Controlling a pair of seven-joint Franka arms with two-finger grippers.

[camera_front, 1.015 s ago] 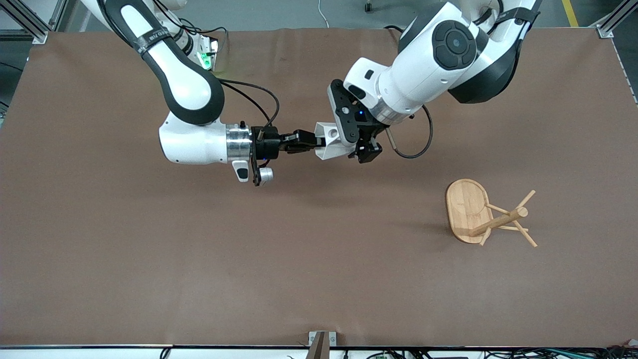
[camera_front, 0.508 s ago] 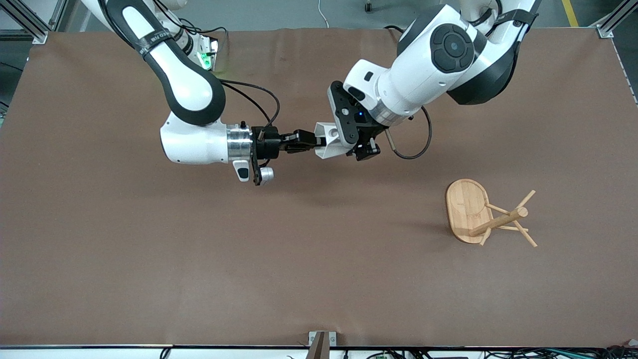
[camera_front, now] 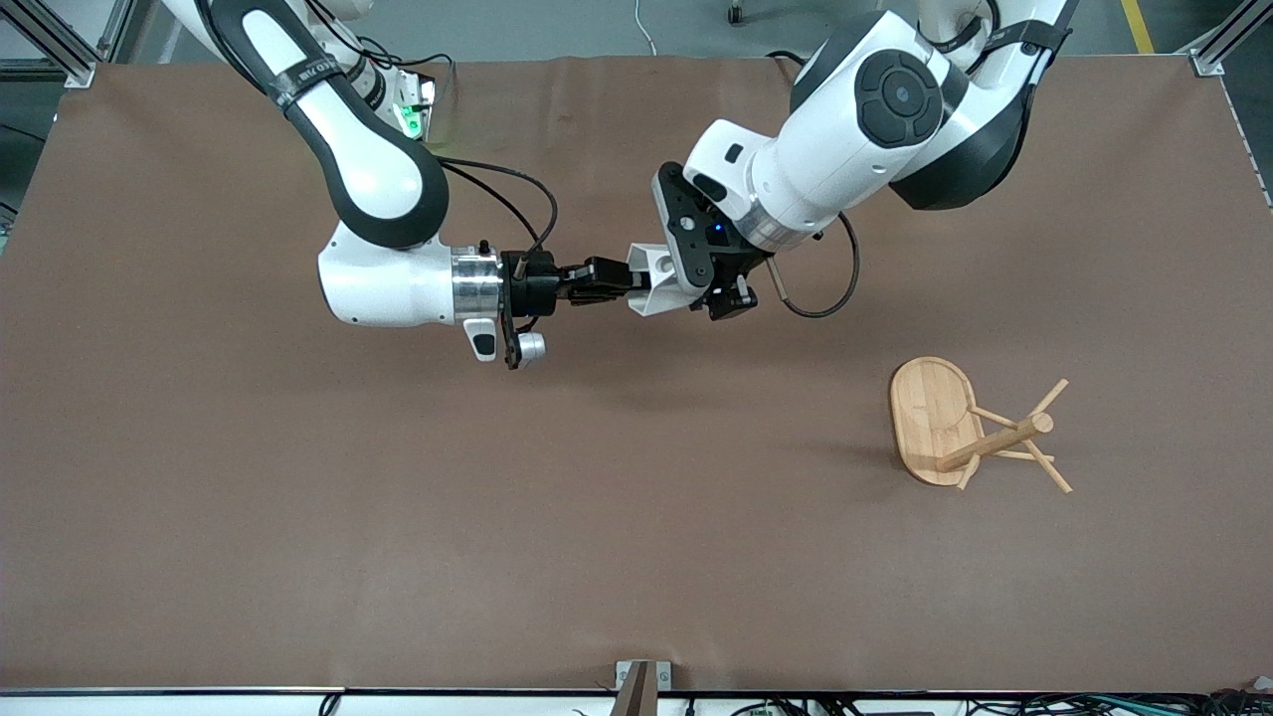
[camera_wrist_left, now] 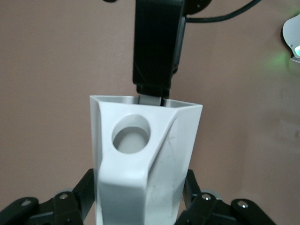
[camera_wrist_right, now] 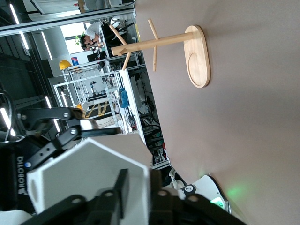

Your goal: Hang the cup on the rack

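Observation:
The white faceted cup [camera_front: 651,280] is held in the air over the middle of the table, between both grippers. My right gripper [camera_front: 619,282] is opening, letting go of the cup's rim wall; the right wrist view shows the wall [camera_wrist_right: 89,180] between its fingers [camera_wrist_right: 121,187]. My left gripper [camera_front: 708,290] is shut on the cup's body; in the left wrist view its fingers [camera_wrist_left: 86,187] press both sides of the cup [camera_wrist_left: 140,164], below the handle hole [camera_wrist_left: 132,136]. The bamboo rack [camera_front: 933,418] stands upright, toward the left arm's end, nearer the front camera.
The rack's pegs [camera_front: 1046,467] stick out around its post [camera_front: 995,443]; the rack also shows in the right wrist view [camera_wrist_right: 197,56]. A device with a green light [camera_front: 410,119] sits by the right arm's base. Brown table [camera_front: 398,497] all round.
My left gripper's fingers have drawn in slightly against the cup. The cup and the right gripper have stayed in place.

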